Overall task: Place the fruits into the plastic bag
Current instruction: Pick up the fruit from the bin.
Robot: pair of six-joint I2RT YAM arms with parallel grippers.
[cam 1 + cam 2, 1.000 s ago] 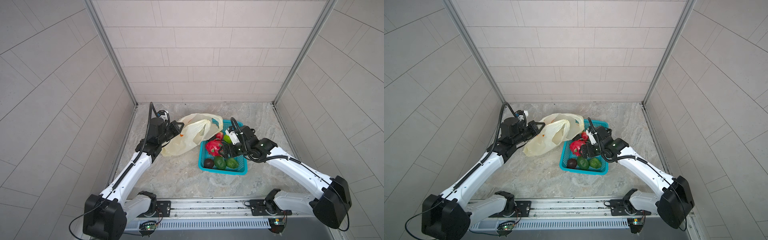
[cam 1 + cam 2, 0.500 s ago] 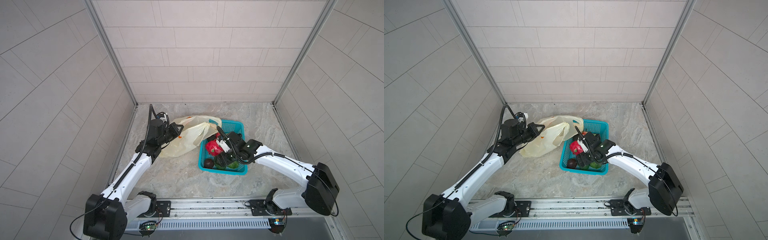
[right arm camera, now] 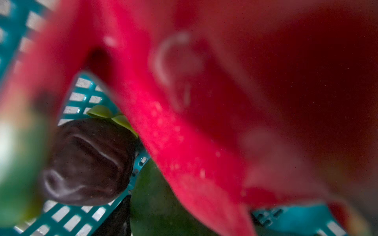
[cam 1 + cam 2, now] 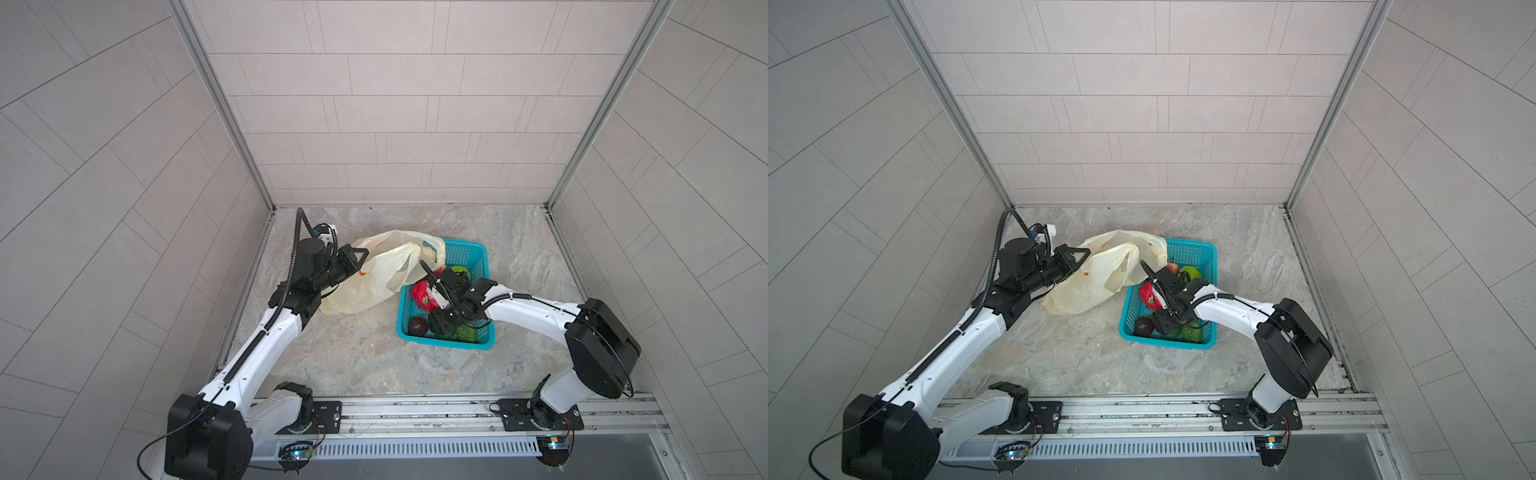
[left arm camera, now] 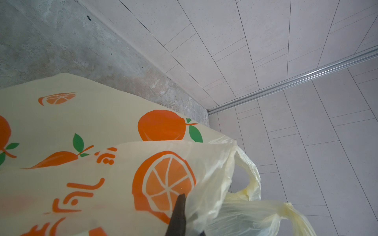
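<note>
**Red-pink dragon fruit (image 3: 204,122) being crowded by the right gripper (image 4: 441,325) inside the basket (image 4: 444,341)**

Only in the right wrist view is the dragon fruit being shown at close range, as a blurred red mass filling most of the frame. Beneath it, the dark brown fruit (image 3: 88,163) and one of the green fruits (image 3: 159,204) are being shown on the teal lattice. In both top views the dragon fruit (image 4: 420,293) is being shown on the basket's side nearer the plastic bag (image 4: 374,278). There the right gripper is being held low in the basket, between the dark brown fruit (image 4: 417,326) and the green fruits (image 4: 467,332). Whether its jaws are gripping anything cannot be told from any view.

The small red fruit (image 4: 1173,268) is being shown plainly in a top view only, near the basket's far wall and beside another green fruit. Every fruit in sight is being contained by the basket.

The plastic bag is being shown just beside the basket on the grey stone floor (image 4: 353,353), with one fold overlapping the basket's far corner. The left gripper (image 4: 360,255) is being kept clenched on the bag's film near its rim. Only the left wrist view is showing a dark fingertip (image 5: 179,212) with crumpled film against it. The printed oranges and the loop handles (image 5: 251,183) are also being shown there.
</note>
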